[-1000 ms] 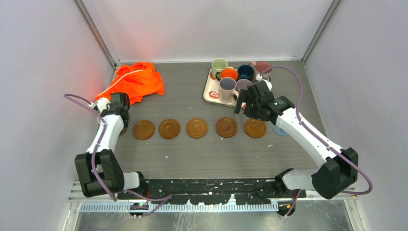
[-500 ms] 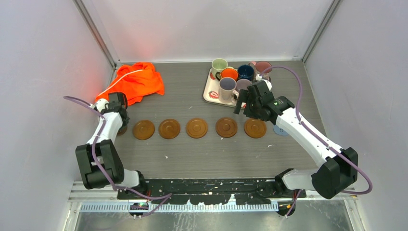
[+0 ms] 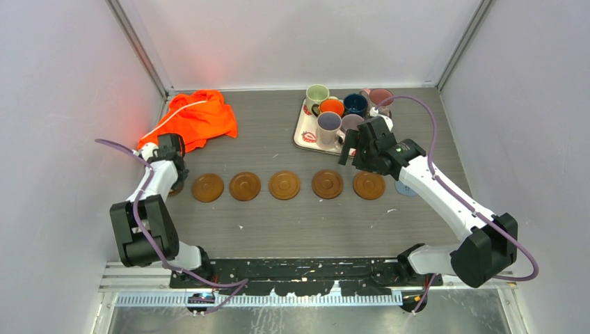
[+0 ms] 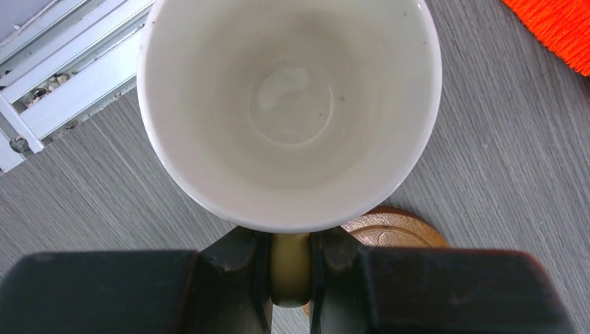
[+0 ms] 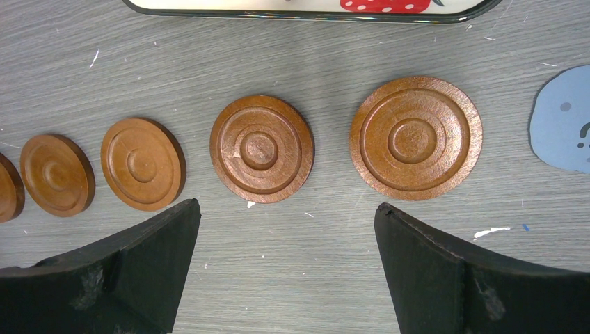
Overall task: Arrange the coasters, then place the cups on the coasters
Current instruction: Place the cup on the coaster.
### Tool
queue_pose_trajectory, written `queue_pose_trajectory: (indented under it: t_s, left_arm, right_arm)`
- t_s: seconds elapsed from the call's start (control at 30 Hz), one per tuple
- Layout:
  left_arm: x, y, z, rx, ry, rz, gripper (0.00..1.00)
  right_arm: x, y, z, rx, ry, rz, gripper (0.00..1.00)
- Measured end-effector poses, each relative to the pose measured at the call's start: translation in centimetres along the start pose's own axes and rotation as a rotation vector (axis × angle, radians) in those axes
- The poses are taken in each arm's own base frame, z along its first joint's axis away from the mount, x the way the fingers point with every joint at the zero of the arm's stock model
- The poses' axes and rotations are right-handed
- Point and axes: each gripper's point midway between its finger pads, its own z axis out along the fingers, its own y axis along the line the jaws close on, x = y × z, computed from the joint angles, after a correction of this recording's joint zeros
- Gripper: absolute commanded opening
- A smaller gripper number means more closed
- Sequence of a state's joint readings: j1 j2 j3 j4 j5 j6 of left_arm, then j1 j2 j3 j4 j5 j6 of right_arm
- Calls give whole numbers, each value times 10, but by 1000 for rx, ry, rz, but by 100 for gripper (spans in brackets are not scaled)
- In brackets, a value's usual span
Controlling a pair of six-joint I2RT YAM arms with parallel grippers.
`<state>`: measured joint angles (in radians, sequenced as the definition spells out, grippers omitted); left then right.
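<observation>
We find the top view bright and evenly lit from above, with soft, short shadows under the arms. A reddish glow lies on the wall point(image 3: 209, 69) behind the orange cloth point(image 3: 197, 118). In the left wrist view the cup point(image 4: 292, 104) shows a pale glare patch on its floor; the left gripper point(image 4: 290, 278) is dark and out of focus. In the right wrist view the coasters point(image 5: 415, 138) are sharp, with a dull sheen; the right gripper point(image 5: 285, 207) reads near-black.
</observation>
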<state>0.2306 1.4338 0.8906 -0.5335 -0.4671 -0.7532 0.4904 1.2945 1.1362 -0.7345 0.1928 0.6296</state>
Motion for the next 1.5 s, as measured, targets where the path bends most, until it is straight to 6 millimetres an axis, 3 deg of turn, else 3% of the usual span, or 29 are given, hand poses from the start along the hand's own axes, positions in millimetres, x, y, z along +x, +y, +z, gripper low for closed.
queue_pose_trajectory:
  t_s: [0.13, 0.6, 1.0, 1.23, 1.5]
  left_arm:
    - [0, -1, 1, 3, -2, -1, 1]
    - [-1, -1, 1, 0, -4, -5, 30]
    - [0, 0, 0, -4, 0, -5, 45]
    - [-7, 2, -10, 3, -17, -10, 61]
    - [-17, 3, -30, 31, -50, -8, 89]
  right_arm:
    - [0, 0, 0, 0, 0, 0, 100]
    - [0, 0, 0, 0, 0, -1, 100]
    - [-2, 1, -3, -7, -10, 1, 100]
    - [-4, 2, -8, -18, -23, 4, 100]
    - [-6, 2, -12, -26, -34, 5, 100]
